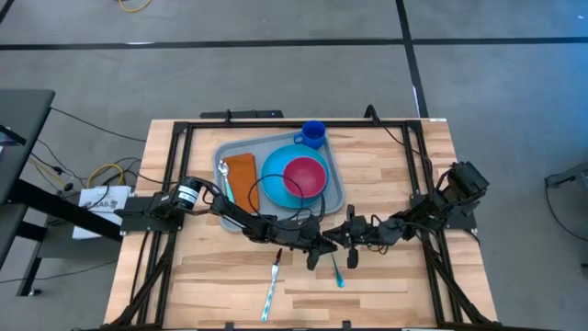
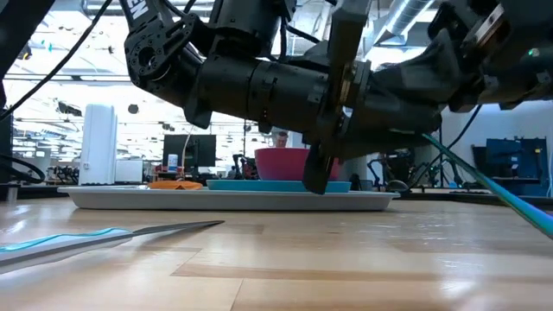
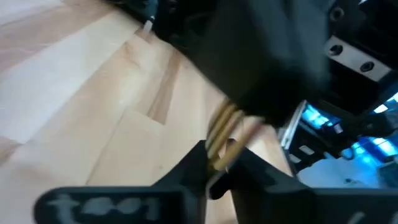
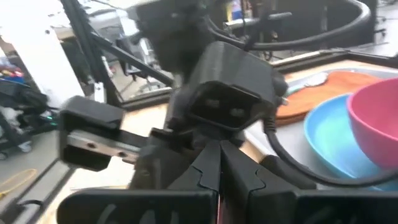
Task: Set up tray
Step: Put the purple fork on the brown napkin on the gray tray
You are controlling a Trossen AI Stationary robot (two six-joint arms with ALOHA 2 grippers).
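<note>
The fork [image 1: 336, 271] has a teal handle [image 2: 492, 186] and pale metal tines. It hangs between both grippers over the table's middle, near of the tray [image 1: 338, 197]. My left gripper [image 1: 314, 250] comes in from the left and my right gripper [image 1: 352, 241] from the right, and both are shut on the fork. The grey-blue tray holds a rust-brown napkin [image 1: 241, 173] with a spoon [image 1: 223, 175] beside it. It also holds a blue plate [image 1: 274, 184] carrying a pink bowl [image 1: 305, 175]. My left gripper [image 3: 214, 174] pinches the fork's neck between its two fingers, and the tines run on toward the other gripper. The fork is lifted clear of the table. My right gripper [image 4: 219, 162] is shut near the tips of the tines, though its own body hides the exact spot. The teal handle [image 1: 338, 276] slants down from my left gripper toward the near edge.
A knife [image 1: 272, 287] with a light blue handle lies on the bare wood near and left of the grippers. A blue cup [image 1: 313, 134] stands at the tray's far edge. Black frame rails [image 1: 175, 184] run along the table's sides. Bare wood lies near the front edge.
</note>
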